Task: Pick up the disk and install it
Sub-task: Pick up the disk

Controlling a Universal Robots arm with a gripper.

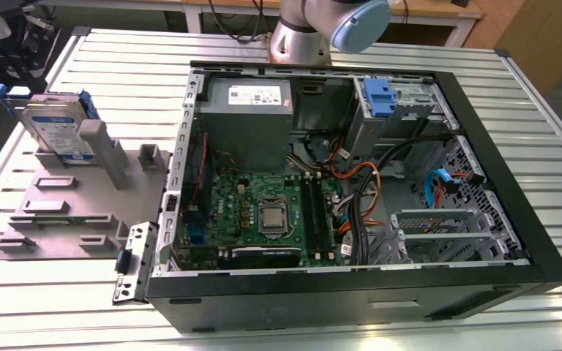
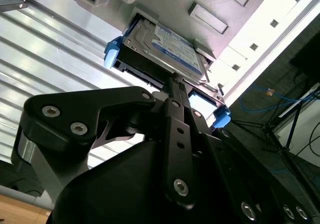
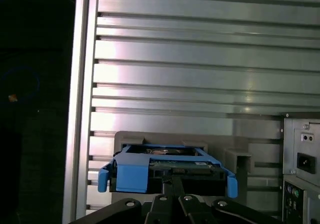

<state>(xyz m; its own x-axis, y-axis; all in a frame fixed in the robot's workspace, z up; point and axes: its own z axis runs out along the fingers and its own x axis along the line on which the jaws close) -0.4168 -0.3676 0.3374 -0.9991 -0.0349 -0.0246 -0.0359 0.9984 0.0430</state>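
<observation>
When the scene was examined, the disk point(image 1: 56, 126) stood on edge, tilted, in a slot of the grey fixture plate point(image 1: 66, 201) at the exterior view's left. It was outside the computer case point(image 1: 359, 296) and well apart from the drive bays. Its labelled face was turned toward the exterior camera, and blue rails showed at its sides. A grey upright post point(image 1: 100, 146) of the plate stood just beside the disk. The plate lay on the slatted metal table point(image 1: 525, 95), just beside the case's side wall.

The case lay on its side with the cover off. Inside it were noted the grey power supply point(image 1: 246, 110), the green motherboard point(image 1: 261, 212) and a blue bracket point(image 1: 379, 93), the bracket in a bay at the corner nearest the arm point(image 1: 315, 33).

In both wrist views the gripper point(image 2: 172, 81) point(image 3: 173, 183) pointed at the near end of the disk point(image 2: 167, 46) point(image 3: 165, 165). Its two black fingers were pressed together, with nothing seen between them. The tips lay near the disk's edge, but contact could not be confirmed. In the first wrist view the rear panel point(image 3: 300, 164) of the case showed beside the plate, with the table slats beyond.
</observation>
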